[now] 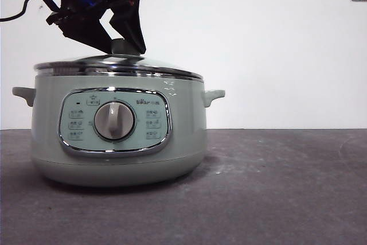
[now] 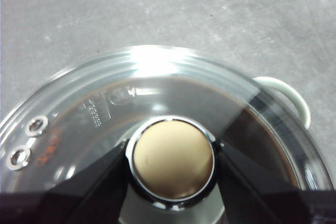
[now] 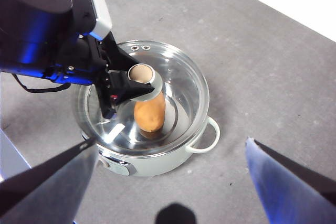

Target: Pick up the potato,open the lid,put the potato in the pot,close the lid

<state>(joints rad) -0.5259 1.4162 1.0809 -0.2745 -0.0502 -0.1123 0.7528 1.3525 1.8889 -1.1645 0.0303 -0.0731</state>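
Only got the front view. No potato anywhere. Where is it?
Observer: The right wrist view shows the lumpy orange-brown potato inside the round sage-green cooker pot, under the domed glass lid.
Operator: Which arm is on top?
Observer: The left gripper. Its jaws clamp the lid's round knob from both sides.
Operator: Right arm?
Observer: The right gripper hangs high over the pot, jaws wide open, empty.

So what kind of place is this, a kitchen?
More likely a test bench than a kitchen: a lone cooker on a bare grey table against a plain white wall, with a robot hand on its lid.
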